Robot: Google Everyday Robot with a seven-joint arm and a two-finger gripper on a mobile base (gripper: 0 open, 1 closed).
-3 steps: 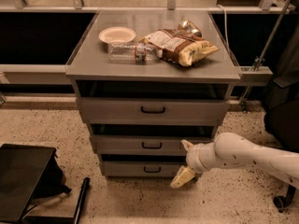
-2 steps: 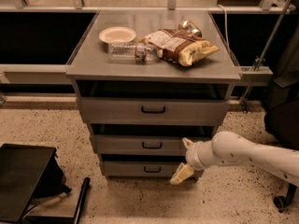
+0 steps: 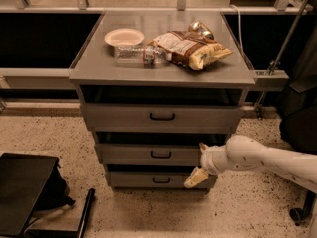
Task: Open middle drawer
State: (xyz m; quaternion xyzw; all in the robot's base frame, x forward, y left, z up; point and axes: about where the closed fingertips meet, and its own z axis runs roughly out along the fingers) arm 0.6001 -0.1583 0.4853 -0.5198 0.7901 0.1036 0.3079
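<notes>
Gripper [image 3: 199, 161]: hovers released, fingers [image 3: 196, 177] spread wide, at 3 o'clock of the middle drawer [image 3: 133, 154], by its front's right end. Middle drawer: second of three grey fronts, black handle [image 3: 161, 154] at 9 o'clock from gripper.

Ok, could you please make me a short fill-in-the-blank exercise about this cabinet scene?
The cabinet has ___ drawers.
The gripper is near the ___ end of the middle drawer, seen from the camera.
On top, the plastic bottle lies on its ___.
Missing words: three; right; side.
</notes>
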